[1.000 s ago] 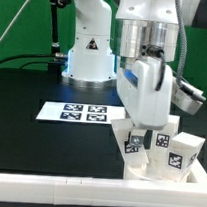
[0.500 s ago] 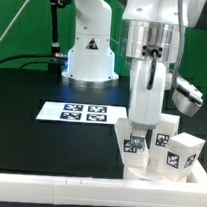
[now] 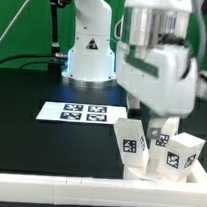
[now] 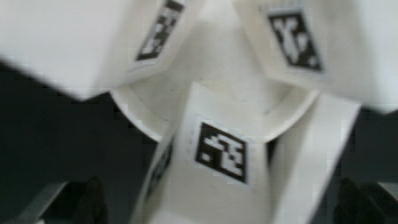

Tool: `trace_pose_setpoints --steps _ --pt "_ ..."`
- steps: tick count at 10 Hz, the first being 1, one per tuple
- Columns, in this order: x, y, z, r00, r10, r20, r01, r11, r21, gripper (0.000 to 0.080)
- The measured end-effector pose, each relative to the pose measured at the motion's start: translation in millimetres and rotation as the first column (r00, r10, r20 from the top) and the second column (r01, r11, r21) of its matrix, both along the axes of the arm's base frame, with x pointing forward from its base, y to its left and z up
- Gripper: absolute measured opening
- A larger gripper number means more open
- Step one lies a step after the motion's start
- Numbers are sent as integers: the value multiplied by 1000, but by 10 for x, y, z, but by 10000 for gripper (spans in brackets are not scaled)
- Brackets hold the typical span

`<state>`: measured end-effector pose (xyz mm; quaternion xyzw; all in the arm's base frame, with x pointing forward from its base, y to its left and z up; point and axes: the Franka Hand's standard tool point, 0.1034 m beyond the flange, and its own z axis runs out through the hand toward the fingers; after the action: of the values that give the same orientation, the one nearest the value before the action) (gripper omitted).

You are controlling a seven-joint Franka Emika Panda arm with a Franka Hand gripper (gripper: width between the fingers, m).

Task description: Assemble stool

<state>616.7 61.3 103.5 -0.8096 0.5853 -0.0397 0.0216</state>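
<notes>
The stool point(image 3: 158, 150) is white plastic, each leg point(image 3: 132, 144) bearing a black-and-white square tag; in the wrist view the same tags sit on white legs point(image 4: 222, 150) over black. The marker board point(image 3: 84, 113) is white with four black-patterned tags. The table point(image 3: 32, 97) is black. The arm point(image 3: 155, 55) is white and grey. The backdrop point(image 3: 17, 20) is green.

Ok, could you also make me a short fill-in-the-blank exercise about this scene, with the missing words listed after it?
1. The marker board carries ___ square tags.
2. The table has a ___ surface.
3. In the exterior view, the stool stands to the ___ of the marker board.
Missing words: four; black; right.
</notes>
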Motion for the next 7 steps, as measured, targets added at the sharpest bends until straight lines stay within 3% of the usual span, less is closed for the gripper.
trace_pose_setpoints --steps 2,5,7 --pt "-59 -145 204 987 154 33 -154 988 -1 649" --pt "-67 -146 163 943 331 20 -330 943 -28 649" --pt "-72 -162 149 924 382 30 -381 924 -22 649"
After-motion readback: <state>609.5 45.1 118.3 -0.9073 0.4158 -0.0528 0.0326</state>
